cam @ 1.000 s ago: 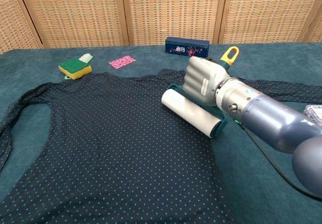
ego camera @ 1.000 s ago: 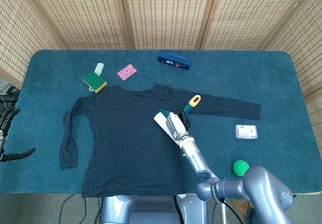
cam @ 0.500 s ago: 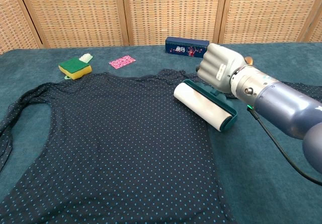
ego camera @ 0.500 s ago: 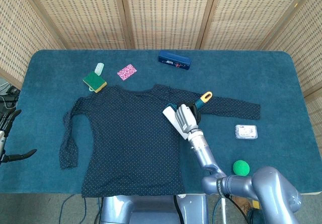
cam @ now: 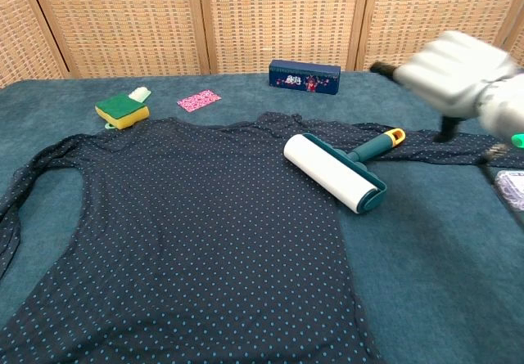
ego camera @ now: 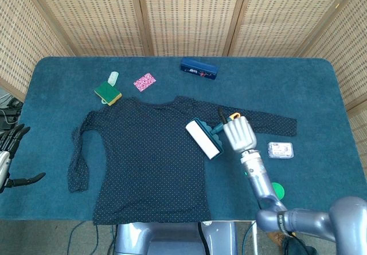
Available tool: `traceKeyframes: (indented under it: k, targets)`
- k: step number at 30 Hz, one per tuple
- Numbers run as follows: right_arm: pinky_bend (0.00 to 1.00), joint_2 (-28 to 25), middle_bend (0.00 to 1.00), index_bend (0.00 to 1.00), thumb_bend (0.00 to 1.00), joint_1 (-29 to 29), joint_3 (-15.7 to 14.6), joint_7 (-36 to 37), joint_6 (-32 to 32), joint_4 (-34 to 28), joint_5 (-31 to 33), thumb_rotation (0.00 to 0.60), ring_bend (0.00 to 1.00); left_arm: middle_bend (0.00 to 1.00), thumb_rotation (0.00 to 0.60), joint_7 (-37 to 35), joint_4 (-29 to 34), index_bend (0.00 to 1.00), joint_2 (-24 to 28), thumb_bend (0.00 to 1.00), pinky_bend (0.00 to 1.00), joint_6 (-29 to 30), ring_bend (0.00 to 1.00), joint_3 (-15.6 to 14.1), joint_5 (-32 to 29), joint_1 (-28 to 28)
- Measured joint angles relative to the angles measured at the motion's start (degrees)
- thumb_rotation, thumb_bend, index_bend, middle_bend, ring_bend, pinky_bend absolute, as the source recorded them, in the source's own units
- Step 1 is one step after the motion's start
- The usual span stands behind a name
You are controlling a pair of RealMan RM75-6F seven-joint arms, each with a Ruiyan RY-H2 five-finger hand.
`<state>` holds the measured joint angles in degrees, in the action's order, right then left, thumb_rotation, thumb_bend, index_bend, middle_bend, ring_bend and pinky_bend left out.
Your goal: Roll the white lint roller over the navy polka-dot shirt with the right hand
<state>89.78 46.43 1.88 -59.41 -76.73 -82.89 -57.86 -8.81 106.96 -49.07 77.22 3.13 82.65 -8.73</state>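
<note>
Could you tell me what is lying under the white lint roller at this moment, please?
The white lint roller lies on the navy polka-dot shirt, near the shirt's right edge; its handle points toward the sleeve. The right hand is off it. The cloth beneath the drum is hidden.

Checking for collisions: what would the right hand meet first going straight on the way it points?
Likely the handle of the lint roller, just ahead of the right hand; but the hand looks raised, so it might pass over.
</note>
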Motion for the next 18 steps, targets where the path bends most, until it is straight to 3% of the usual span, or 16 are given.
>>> traceKeyframes:
  k: [1,3,4,11,18]
  targets:
    - [0.12,-2.3,0.18,0.00,0.00,-1.8,-0.6,4.7,-0.7,-1.8,-1.5,0.600,0.14,0.00,0.600,0.0,0.0,0.00,-0.1,0.00,0.00,0.3,0.00,-0.1,0.5,0.1]
    - [0.01,-5.6,0.03,0.00,0.00,-4.6,-1.7,11.6,-1.8,-4.3,-3.9,0.600,0.02,0.00,0.600,0.0,-0.1,0.00,-0.2,0.00,0.00,0.9,0.00,-0.4,1.4,0.3]
    - [0.00,-7.7,0.00,0.00,0.00,-6.7,-2.5,15.9,-2.7,-5.8,-5.6,0.600,0.00,0.00,0.600,0.0,-0.1,0.00,-0.2,0.00,0.00,1.1,0.00,-0.5,1.8,0.4]
    - [0.00,-15.1,0.00,0.00,0.00,-18.4,-7.0,35.4,-9.1,-9.7,-15.5,0.600,0.00,0.00,0.600,0.3,-0.1,0.00,-0.6,0.00,0.00,3.2,0.00,-1.4,4.6,1.2]
    - [0.00,-15.9,0.00,0.00,0.00,-25.5,-7.8,40.8,-13.6,-7.0,-20.2,0.600,0.00,0.00,0.600,-0.5,-0.2,0.00,-0.5,0.00,0.00,4.0,0.00,-1.9,6.3,1.6]
